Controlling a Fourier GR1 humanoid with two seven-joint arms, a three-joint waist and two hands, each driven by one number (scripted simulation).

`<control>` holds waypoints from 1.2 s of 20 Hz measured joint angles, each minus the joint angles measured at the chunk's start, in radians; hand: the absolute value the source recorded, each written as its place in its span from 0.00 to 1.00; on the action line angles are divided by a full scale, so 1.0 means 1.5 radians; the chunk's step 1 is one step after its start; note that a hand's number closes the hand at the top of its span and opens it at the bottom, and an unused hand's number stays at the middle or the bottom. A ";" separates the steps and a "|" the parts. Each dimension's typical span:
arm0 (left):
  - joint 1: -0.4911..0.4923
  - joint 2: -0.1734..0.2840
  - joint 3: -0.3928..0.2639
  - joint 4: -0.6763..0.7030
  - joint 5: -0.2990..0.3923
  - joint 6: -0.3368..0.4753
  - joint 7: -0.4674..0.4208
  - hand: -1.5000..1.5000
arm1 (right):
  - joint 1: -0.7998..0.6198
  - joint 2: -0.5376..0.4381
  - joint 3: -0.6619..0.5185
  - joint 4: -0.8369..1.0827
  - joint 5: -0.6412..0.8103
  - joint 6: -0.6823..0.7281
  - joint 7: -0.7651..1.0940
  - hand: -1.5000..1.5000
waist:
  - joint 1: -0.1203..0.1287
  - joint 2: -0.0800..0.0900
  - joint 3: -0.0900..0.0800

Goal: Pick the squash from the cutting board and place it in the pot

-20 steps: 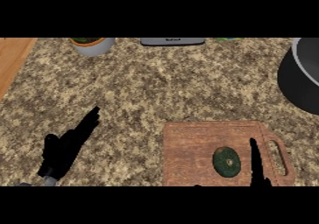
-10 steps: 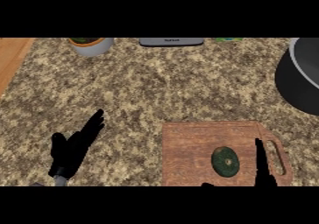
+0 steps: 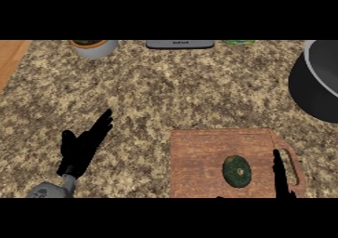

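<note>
Green and round, the squash (image 3: 237, 171) lies on the wooden cutting board (image 3: 199, 162), toward the board's right half and near its lower edge. The board sits on the speckled stone worktop (image 3: 172, 88) at the lower right of the head view, its handle loop pointing right. The right hand (image 3: 281, 174) comes up from the lower edge just right of the squash, over the board's handle end; its fingers are straight and point up the view, holding nothing, with a narrow strip of board showing between them and the squash. The left hand (image 3: 81, 148) rests at the lower left over bare worktop, fingers straight and slanted up to the right, thumb apart, nothing in it. The dark pot (image 3: 322, 88) stands at the right edge, well apart from the board, partly cut off by the view. Along the far edge are a small bowl-like container (image 3: 94, 47), a grey appliance (image 3: 180, 44) and a bit of something green (image 3: 240, 42).
</note>
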 measured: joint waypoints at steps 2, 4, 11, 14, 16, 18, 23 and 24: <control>-0.006 0.005 0.007 0.000 0.000 -0.013 0.008 0.50 | -0.006 0.007 -0.009 0.024 -0.051 -0.007 -0.055 0.00 | 0.001 0.000 -0.002; -0.005 -0.002 0.005 -0.002 -0.013 -0.010 0.011 0.50 | -0.006 0.016 -0.011 0.041 -0.096 -0.009 -0.106 0.00 | 0.001 0.000 -0.004; -0.017 -0.023 0.024 0.014 -0.045 -0.026 0.018 0.50 | -0.034 0.041 -0.064 0.150 -0.243 0.014 -0.255 0.00 | 0.003 0.001 -0.006; 0.002 -0.023 0.033 -0.006 -0.050 -0.034 0.017 0.50 | -0.050 0.050 -0.093 0.214 -0.304 0.041 -0.328 0.00 | 0.004 -0.001 -0.008; 0.008 -0.028 0.042 -0.001 -0.057 -0.044 0.011 0.50 | -0.068 0.054 -0.094 0.249 -0.325 0.036 -0.361 1.00 | 0.003 -0.003 -0.011; 0.000 -0.034 0.048 0.012 -0.062 -0.052 0.010 0.50 | -0.088 0.050 -0.094 0.278 -0.305 0.028 -0.377 1.00 | 0.003 -0.004 -0.014; -0.004 -0.046 0.056 0.010 -0.072 -0.051 0.020 0.50 | -0.108 0.050 -0.094 0.342 -0.309 0.019 -0.468 1.00 | 0.002 -0.009 -0.020; -0.001 -0.044 0.057 0.003 -0.072 -0.055 0.023 0.50 | -0.112 0.052 -0.100 0.350 -0.319 0.025 -0.484 1.00 | 0.002 -0.010 -0.021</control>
